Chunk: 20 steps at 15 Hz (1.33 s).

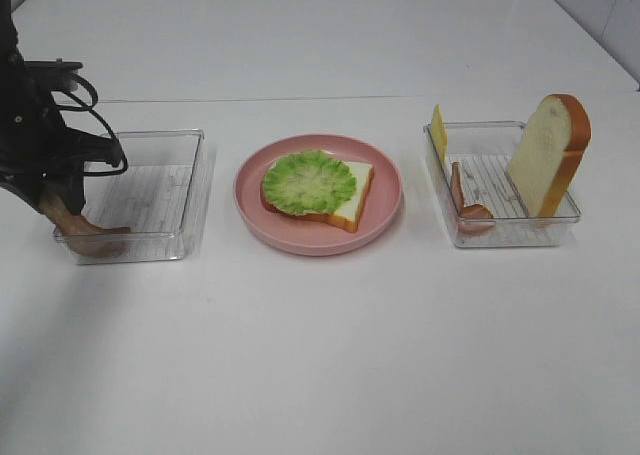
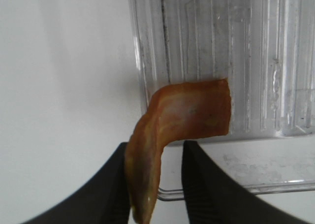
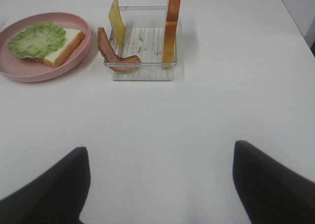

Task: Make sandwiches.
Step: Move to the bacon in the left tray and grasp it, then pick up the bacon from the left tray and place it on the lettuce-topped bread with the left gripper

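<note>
The left gripper (image 2: 156, 157) pinches a bacon strip (image 2: 189, 111), its free end ahead in the clear tray (image 2: 275, 61); the right gripper (image 3: 160, 157) gapes empty.

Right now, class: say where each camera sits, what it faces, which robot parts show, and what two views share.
Exterior high: above the table, looking down at plate, left tray, right tray; left arm shows.
Left wrist: on left arm, facing bacon within the left gripper, left tray behind.
Right wrist: low, facing plate and right tray; right gripper shows, open.
Shared: exterior high and right wrist show the plate.
</note>
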### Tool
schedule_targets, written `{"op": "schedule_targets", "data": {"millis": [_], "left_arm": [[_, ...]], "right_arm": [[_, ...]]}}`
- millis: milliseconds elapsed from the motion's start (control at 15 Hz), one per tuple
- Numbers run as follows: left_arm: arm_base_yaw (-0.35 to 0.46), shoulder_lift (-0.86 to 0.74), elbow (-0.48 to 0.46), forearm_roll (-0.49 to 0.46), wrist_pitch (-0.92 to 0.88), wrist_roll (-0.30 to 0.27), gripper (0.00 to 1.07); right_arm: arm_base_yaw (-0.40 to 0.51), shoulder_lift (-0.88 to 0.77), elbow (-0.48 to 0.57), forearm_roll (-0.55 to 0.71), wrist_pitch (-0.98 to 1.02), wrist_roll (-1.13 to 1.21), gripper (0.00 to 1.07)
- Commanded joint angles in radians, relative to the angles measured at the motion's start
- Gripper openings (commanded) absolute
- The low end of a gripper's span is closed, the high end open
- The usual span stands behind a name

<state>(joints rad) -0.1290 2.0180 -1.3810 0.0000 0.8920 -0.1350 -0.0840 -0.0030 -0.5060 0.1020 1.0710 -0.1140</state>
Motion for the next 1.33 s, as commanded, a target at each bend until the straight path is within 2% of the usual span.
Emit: {"op": "schedule_targets", "data": {"millis": [67, 133, 200, 533, 667, 800, 933, 1000, 1067, 1200, 1333], "left_arm": [[0.001, 0.016, 0.004, -0.011, 0.014, -0.006, 0.13], [0.001, 0.014, -0.003, -0.010, 0.013, -0.006, 0.02], [0.001, 0.011, -0.017, -0.010, 0.016, -0.004, 0.00], [0.001, 0.002, -0.081, -0.012, 0.031, -0.005, 0.00], [-0.002, 0.002, -0.144, -0.033, 0.069, 0.015, 0.00], [-0.002, 0.002, -0.232, -0.122, 0.102, 0.060, 0.00], [-0.002, 0.002, -0.341, -0.292, 0.122, 0.135, 0.00], [-0.002, 0.002, -0.378, -0.351, 0.120, 0.150, 0.00], [-0.002, 0.002, -0.400, -0.413, 0.105, 0.157, 0.00], [-0.003, 0.003, -0.408, -0.536, 0.071, 0.217, 0.00], [-0.025, 0.020, -0.408, -0.692, 0.057, 0.313, 0.00]], "right_arm": [[-0.007, -0.015, 0.001, 0.002, -0.010, -0.008, 0.76], [-0.007, -0.015, 0.001, 0.002, -0.010, -0.008, 0.76], [-0.007, -0.015, 0.001, 0.002, -0.010, -0.008, 0.76], [-0.007, -0.015, 0.001, 0.002, -0.010, -0.008, 0.76], [-0.007, -0.015, 0.001, 0.002, -0.010, -0.008, 0.76], [-0.007, -0.015, 0.001, 0.002, -0.010, -0.008, 0.76], [-0.007, -0.015, 0.001, 0.002, -0.010, -0.008, 0.76], [-0.007, -0.015, 0.001, 0.002, -0.010, -0.008, 0.76], [-0.007, -0.015, 0.001, 0.002, -0.010, -0.008, 0.76], [-0.007, -0.015, 0.001, 0.002, -0.010, -0.008, 0.76], [-0.007, -0.015, 0.001, 0.002, -0.010, -0.008, 0.76]]}}
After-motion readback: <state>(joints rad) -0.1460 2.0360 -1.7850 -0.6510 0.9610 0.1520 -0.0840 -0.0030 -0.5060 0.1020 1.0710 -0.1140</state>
